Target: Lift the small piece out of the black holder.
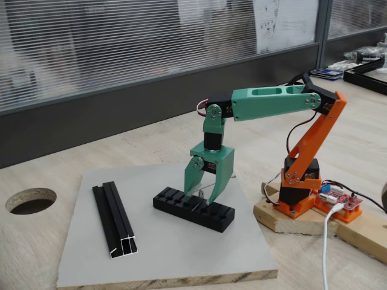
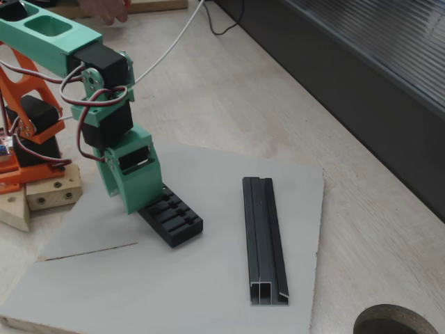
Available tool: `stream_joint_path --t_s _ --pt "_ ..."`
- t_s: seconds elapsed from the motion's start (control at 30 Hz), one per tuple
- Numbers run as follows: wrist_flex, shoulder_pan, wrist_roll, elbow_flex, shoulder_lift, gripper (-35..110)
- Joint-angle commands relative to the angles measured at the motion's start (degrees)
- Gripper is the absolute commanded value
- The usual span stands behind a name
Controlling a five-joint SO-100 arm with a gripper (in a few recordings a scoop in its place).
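In a fixed view the gripper (image 1: 205, 194) points straight down with its fingers narrowly parted, tips just above the slotted top of the black holder (image 1: 193, 209). The small piece (image 1: 211, 193), a thin silvery strip, stands tilted between the fingertips; whether they clamp it cannot be told. The holder lies on a grey board (image 1: 163, 257). To its left, well apart, lies a black grooved rail (image 1: 114, 220). The board rests on a wooden table (image 1: 72, 163).
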Motion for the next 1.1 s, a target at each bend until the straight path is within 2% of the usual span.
stream_joint_path --t_s 0.0,0.23,0.5,0.7,1.07 --pt "-0.3 -0.7 0.1 -0.3 1.4 40" --pt "-0.2 -0.6 -3.9 -0.3 1.8 40" --pt "-0.2 -0.4 -3.5 -0.3 1.1 40" --pt "-0.2 4.7 -3.5 -0.3 1.1 40" --pt "-0.2 4.0 -3.5 -0.3 1.1 40"
